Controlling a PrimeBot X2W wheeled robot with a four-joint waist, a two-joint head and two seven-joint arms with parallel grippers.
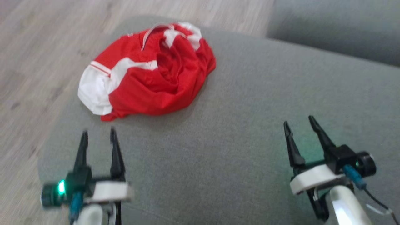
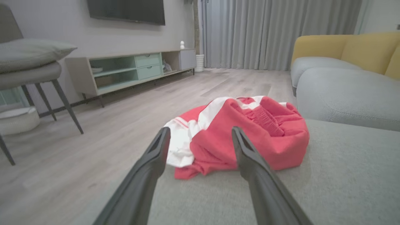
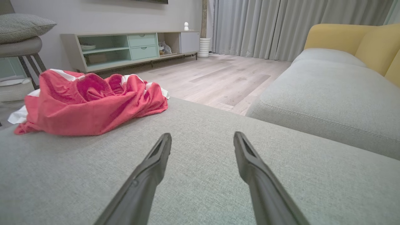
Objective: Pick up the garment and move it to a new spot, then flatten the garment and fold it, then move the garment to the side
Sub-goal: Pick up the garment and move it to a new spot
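A crumpled red and white garment (image 1: 147,72) lies bunched at the far left corner of a grey sofa cushion (image 1: 243,131). My left gripper (image 1: 98,137) hovers open just short of it, nothing between its fingers; in the left wrist view the garment (image 2: 240,137) sits straight ahead of the open gripper (image 2: 200,134). My right gripper (image 1: 300,123) is open over the bare cushion at the lower right, well away from the cloth. From the right wrist view the garment (image 3: 90,104) lies to the left of the open gripper (image 3: 202,137).
Wooden floor (image 1: 37,62) drops off past the cushion's left and far edges. A second grey cushion (image 1: 337,28) lies at the back right, with a yellow sofa back (image 2: 347,47) behind. A chair (image 2: 31,75) and a TV cabinet (image 2: 131,68) stand across the floor.
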